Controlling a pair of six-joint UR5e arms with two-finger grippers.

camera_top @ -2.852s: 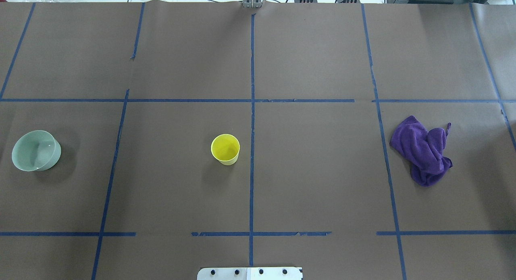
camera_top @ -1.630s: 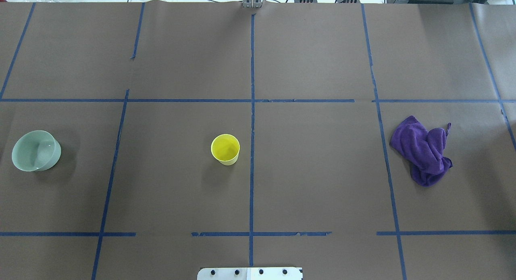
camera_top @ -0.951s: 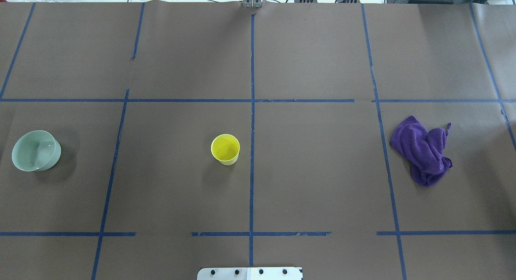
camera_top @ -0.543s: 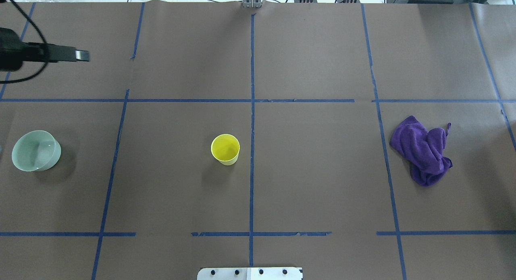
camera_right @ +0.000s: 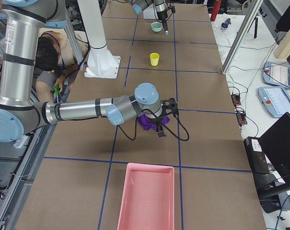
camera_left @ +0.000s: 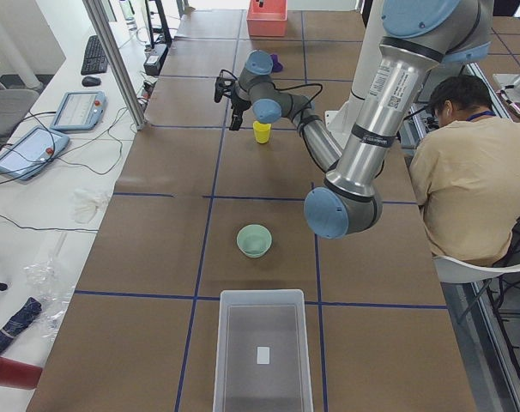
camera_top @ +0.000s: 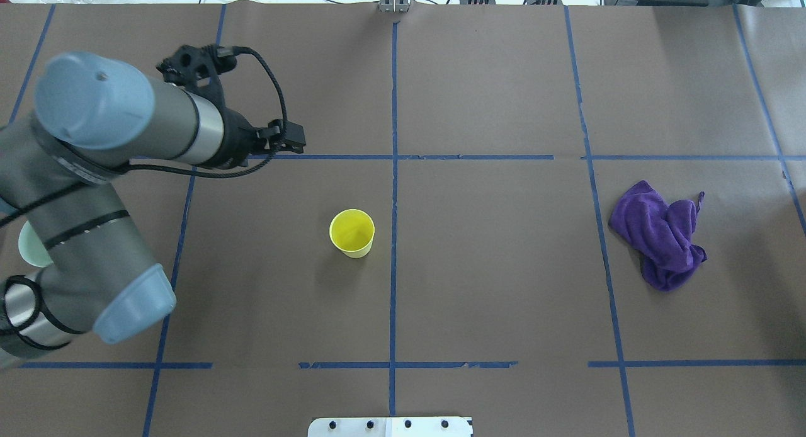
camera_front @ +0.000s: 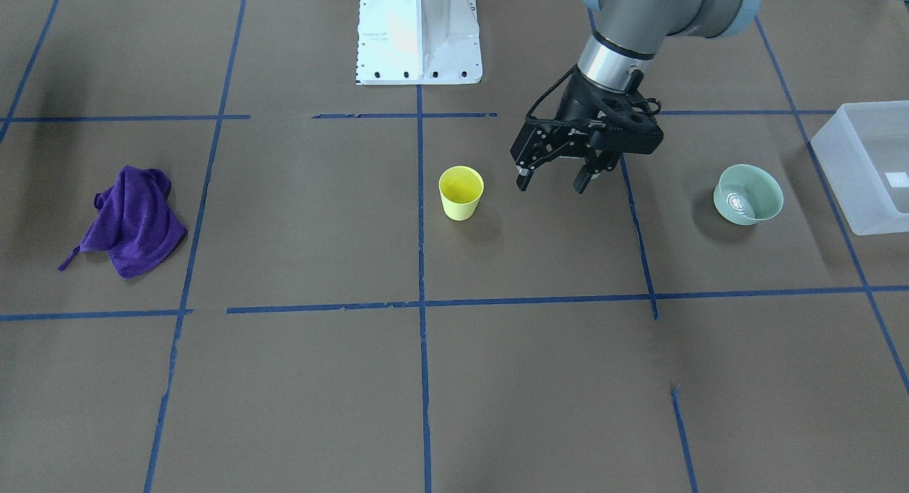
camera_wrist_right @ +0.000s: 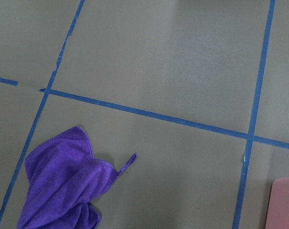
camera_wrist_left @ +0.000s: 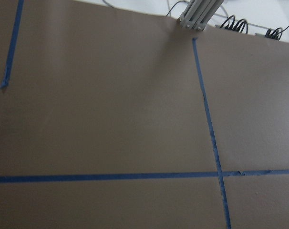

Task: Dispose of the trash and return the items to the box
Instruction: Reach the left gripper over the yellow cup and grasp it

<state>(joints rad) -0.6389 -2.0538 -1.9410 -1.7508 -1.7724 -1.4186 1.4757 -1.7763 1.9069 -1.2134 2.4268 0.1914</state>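
Aloft, left gripper (camera_front: 552, 187) spread wide, near yellow cup (camera_front: 461, 192), green bowl (camera_front: 748, 194) apart.

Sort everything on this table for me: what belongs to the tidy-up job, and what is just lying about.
Belongs to the job: yellow cup; mint-green bowl; translucent box, where both go.

Just lying about, as far as shown: purple cloth; pink bin (possibly for trash, cannot tell).
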